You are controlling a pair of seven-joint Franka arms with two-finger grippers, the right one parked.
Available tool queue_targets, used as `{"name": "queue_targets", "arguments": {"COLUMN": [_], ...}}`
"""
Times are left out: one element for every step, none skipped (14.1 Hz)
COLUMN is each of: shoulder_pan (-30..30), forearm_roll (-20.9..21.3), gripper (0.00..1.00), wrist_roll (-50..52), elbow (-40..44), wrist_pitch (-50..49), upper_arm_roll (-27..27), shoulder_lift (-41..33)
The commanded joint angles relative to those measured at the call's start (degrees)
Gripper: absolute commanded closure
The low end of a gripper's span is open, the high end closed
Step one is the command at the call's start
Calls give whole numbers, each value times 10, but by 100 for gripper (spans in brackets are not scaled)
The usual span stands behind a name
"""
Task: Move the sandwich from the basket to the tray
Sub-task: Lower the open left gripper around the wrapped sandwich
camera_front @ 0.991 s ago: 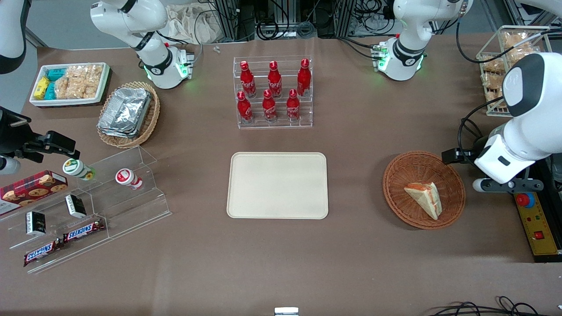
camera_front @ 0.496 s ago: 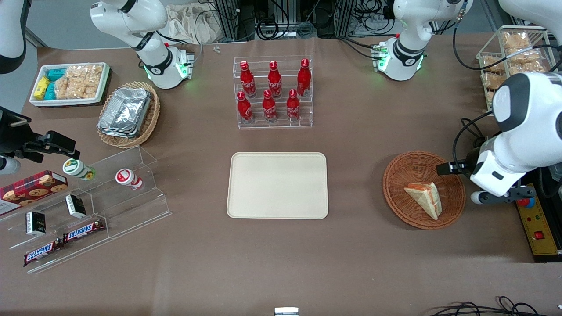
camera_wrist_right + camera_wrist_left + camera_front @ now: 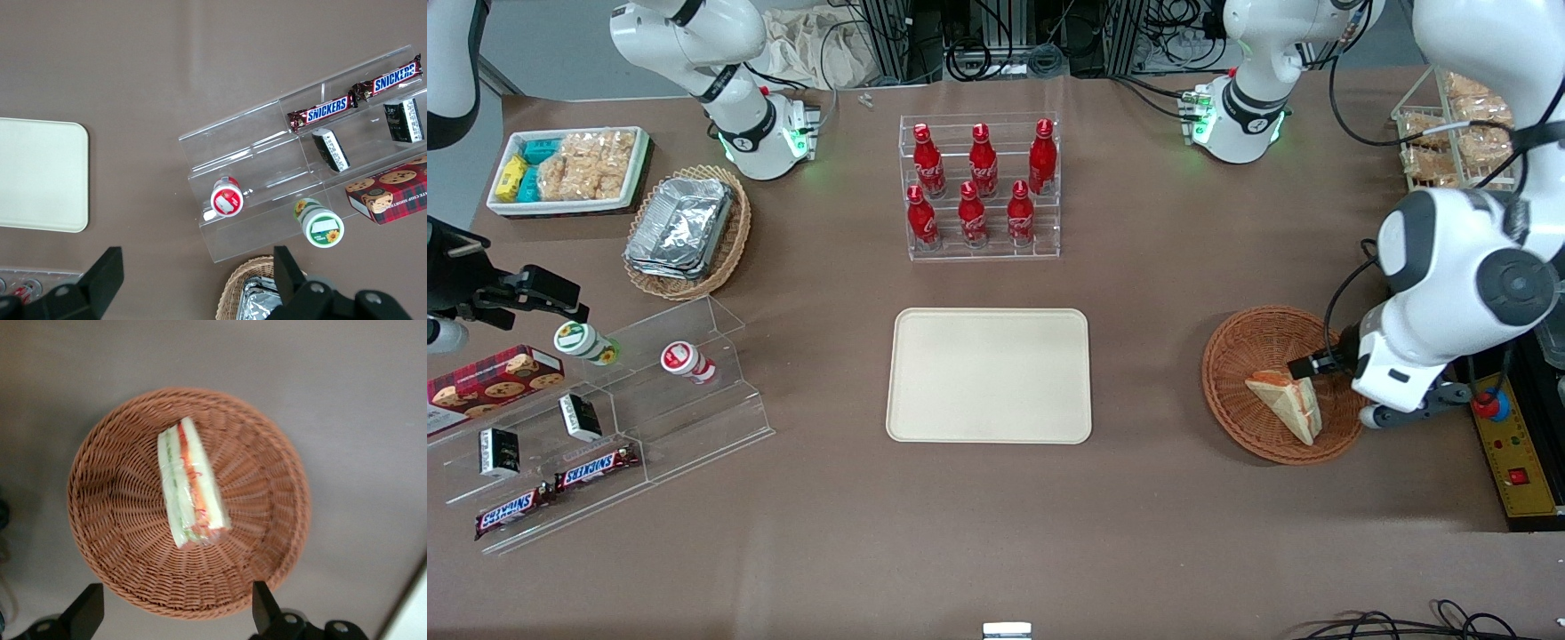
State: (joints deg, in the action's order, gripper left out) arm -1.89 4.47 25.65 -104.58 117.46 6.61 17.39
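Scanning from the parked arm's end of the surface toward the working arm's, with the basket as the landmark: the tray lies flat and bare, well apart from the basket toward the parked arm's end. A rack of red bottles stands farther from the front camera than the tray.

Next comes the basket itself, round and shallow. The sandwich lies inside it, in the part of the bowl nearer the front camera.

Last comes the working arm, and the end effector hangs above the basket's rim at the working arm's end. In the left wrist view its two fingertips stand spread wide, released and grasping nothing, with the basket's rim showing between them.

The coming move turns on one relation. The sandwich sits below the end effector and a little further in toward the basket's middle. Its long axis, the cut edge with red-orange and green filling, runs roughly crosswise to the line joining the two fingers. So the fingers look already turned to close across the wedge's narrow thickness. I judge that what remains is a short shift inward over the wedge, then a descent; the grasp has not begun.
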Motion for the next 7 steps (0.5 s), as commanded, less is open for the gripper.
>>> {"name": "queue_targets", "arguments": {"shoulder_pan": [-6, -6, -6, -3, -1, -1, -2], "forearm_roll": [26, 26, 26, 26, 26, 27, 27], "gripper": [0, 0, 0, 0, 0, 0, 0], "wrist_roll": [56, 62, 70, 84, 101, 106, 107], "elbow": [-4, -4, -4, -4, -4, -4, -5], "wrist_pitch": [22, 28, 35, 50, 57, 58, 58], "upper_arm_roll": [4, 4, 4, 4, 4, 4, 4], "shoulder_lift": [19, 25, 34, 43, 50, 52, 52]}}
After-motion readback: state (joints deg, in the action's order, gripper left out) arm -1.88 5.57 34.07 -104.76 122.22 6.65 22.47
